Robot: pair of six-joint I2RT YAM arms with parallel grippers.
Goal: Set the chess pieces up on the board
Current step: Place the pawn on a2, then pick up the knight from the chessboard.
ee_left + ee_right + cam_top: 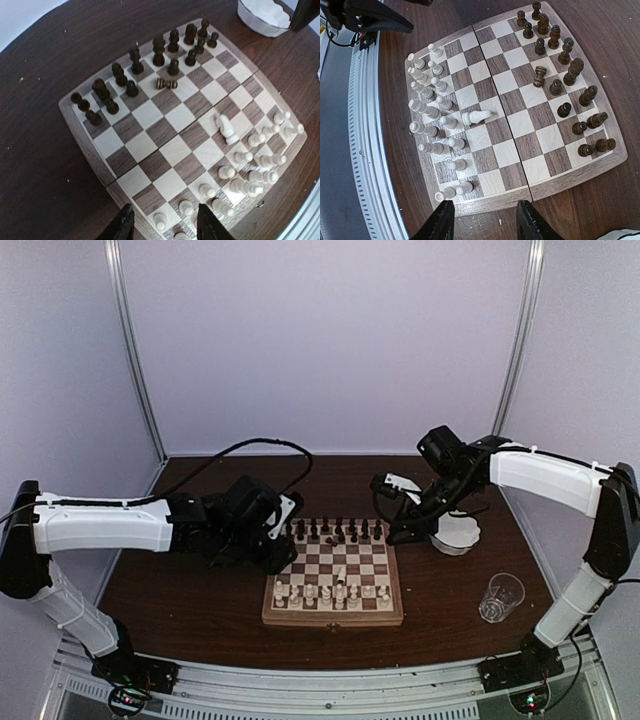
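Top external view showed the board (332, 618) in the middle of the table (180, 590), with dark pieces (335, 530) along its far rows and white pieces (330, 592) along its near rows. One white piece (227, 129) lay on its side near the board's middle. One dark piece (166, 84) lay toppled just in front of its row. The left gripper (165, 215) hung by the board's far left corner, fingers apart and holding nothing. The right gripper (485, 210) hovered at the far right corner, likewise spread and empty. A white bowl (455, 533) sat just beside it, and a clear cup (501, 597) stood nearer.
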